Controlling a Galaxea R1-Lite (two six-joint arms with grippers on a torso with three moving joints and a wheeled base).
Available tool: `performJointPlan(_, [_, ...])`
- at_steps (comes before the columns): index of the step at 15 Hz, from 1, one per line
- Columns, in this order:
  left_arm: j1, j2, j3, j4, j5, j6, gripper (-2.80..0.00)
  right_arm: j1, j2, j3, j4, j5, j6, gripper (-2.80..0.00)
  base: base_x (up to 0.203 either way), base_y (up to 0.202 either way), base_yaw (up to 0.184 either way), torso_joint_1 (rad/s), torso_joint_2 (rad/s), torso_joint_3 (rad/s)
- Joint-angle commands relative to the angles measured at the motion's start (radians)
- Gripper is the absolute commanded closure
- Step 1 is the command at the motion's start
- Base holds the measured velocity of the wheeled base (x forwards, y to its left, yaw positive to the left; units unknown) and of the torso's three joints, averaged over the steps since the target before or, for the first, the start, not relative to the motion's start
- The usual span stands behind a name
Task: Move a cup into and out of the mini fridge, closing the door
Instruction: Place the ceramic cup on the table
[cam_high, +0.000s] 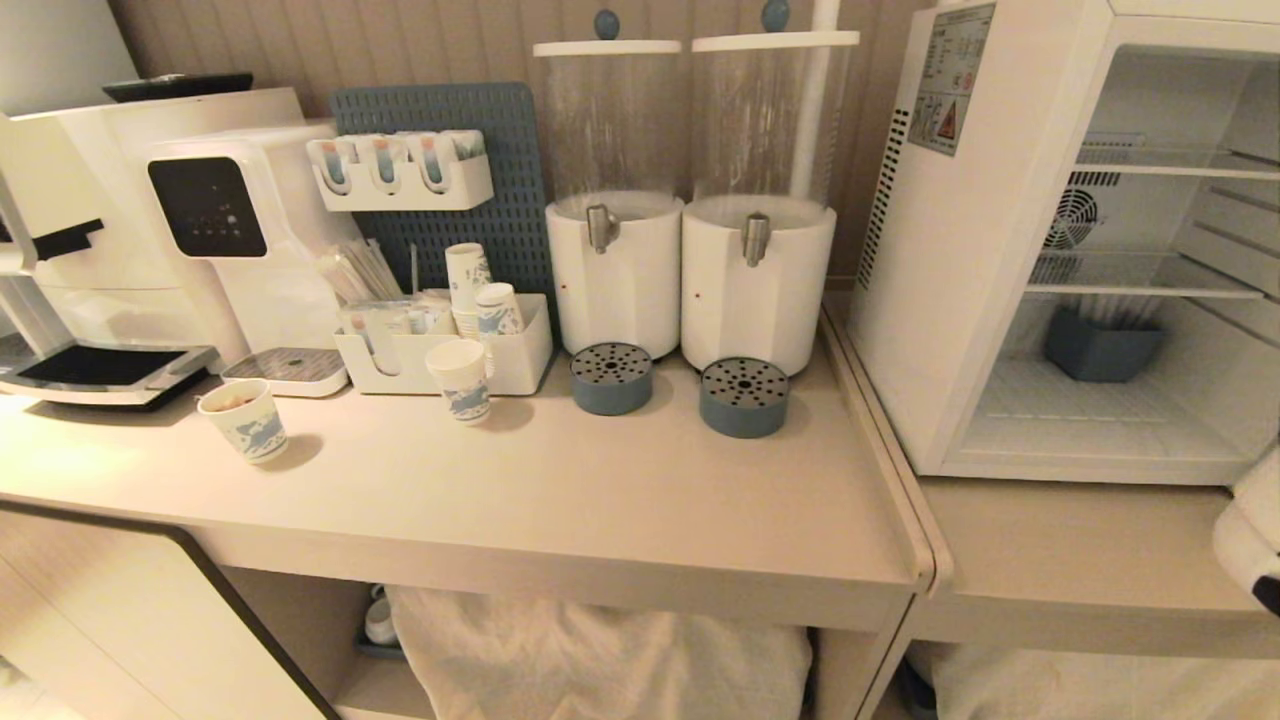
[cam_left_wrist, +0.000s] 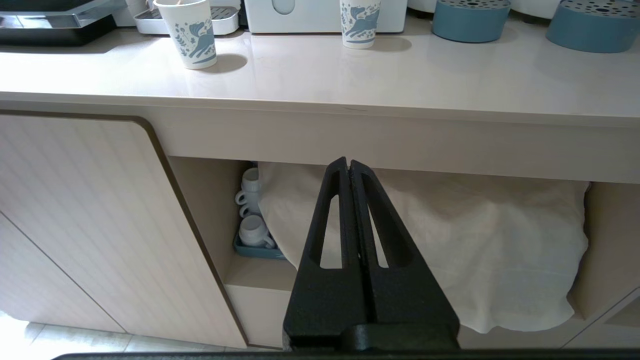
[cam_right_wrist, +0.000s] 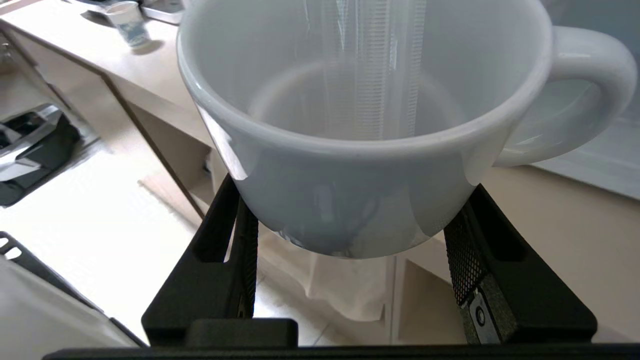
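My right gripper (cam_right_wrist: 354, 202) is shut on the cup (cam_right_wrist: 350, 150), a squat white ceramic cup with its side handle sticking out past one finger. Both fingers (cam_right_wrist: 470, 250) press on the cup's lower wall. In the head view the cup (cam_high: 1250, 530) shows only at the right edge, low in front of the mini fridge (cam_high: 930, 300). The fridge stands open on the counter with its wire shelves and fan showing. Its door is out of view. My left gripper (cam_left_wrist: 348, 162) hangs shut and empty below the counter edge.
A blue bin (cam_high: 1100, 345) sits at the back of the fridge's lowest level. Two drink dispensers (cam_high: 615, 270) with blue drip trays stand left of the fridge. Printed paper cups (cam_high: 245, 420) and white machines (cam_high: 210, 220) fill the counter's left. White mugs (cam_left_wrist: 252, 230) and cloth lie under the counter.
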Motion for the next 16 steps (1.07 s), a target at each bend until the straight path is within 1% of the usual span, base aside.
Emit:
performJointPlan(1, [0.000, 0.001, 0.000, 0.000, 0.000, 0.000, 0.00, 0.042, -0.048, 0.000, 0.000, -0.006, 0.011, 0.00, 0.000, 0.000, 0.000, 0.000, 0.00, 0.000])
performJointPlan(3, [0.000, 0.000, 0.000, 0.000, 0.000, 0.000, 0.00, 0.157, -0.103, -0.001, 0.002, -0.093, 0.057, 0.00, 0.000, 0.000, 0.000, 0.000, 0.00, 0.000])
performJointPlan(5, [0.000, 0.000, 0.000, 0.000, 0.000, 0.000, 0.00, 0.257, -0.185, -0.007, 0.042, -0.215, 0.089, 0.00, 0.000, 0.000, 0.000, 0.000, 0.00, 0.000])
performJointPlan(7, [0.000, 0.000, 0.000, 0.000, 0.000, 0.000, 0.00, 0.310, -0.255, -0.008, 0.080, -0.389, 0.129, 0.00, 0.000, 0.000, 0.000, 0.000, 0.00, 0.000])
performJointPlan(10, [0.000, 0.000, 0.000, 0.000, 0.000, 0.000, 0.00, 0.344, -0.323, -0.017, 0.092, -0.654, 0.208, 0.00, 0.000, 0.000, 0.000, 0.000, 0.00, 0.000])
performJointPlan(11, [0.000, 0.000, 0.000, 0.000, 0.000, 0.000, 0.00, 0.358, -0.344, -0.017, 0.099, -0.762, 0.215, 0.00, 0.000, 0.000, 0.000, 0.000, 0.00, 0.000])
performJointPlan(12, [0.000, 0.000, 0.000, 0.000, 0.000, 0.000, 0.00, 0.365, -0.362, -0.018, 0.108, -0.831, 0.219, 0.00, 0.000, 0.000, 0.000, 0.000, 0.00, 0.000])
performJointPlan(13, [0.000, 0.000, 0.000, 0.000, 0.000, 0.000, 0.00, 0.369, -0.377, -0.015, 0.113, -0.885, 0.221, 0.00, 0.000, 0.000, 0.000, 0.000, 0.00, 0.000])
performJointPlan(14, [0.000, 0.001, 0.000, 0.000, 0.000, 0.000, 0.00, 0.370, -0.390, -0.012, 0.115, -0.910, 0.221, 0.00, 0.000, 0.000, 0.000, 0.000, 0.00, 0.000])
performJointPlan(16, [0.000, 0.000, 0.000, 0.000, 0.000, 0.000, 0.00, 0.371, -0.424, -0.008, 0.127, -0.922, 0.221, 0.00, 0.000, 0.000, 0.000, 0.000, 0.00, 0.000])
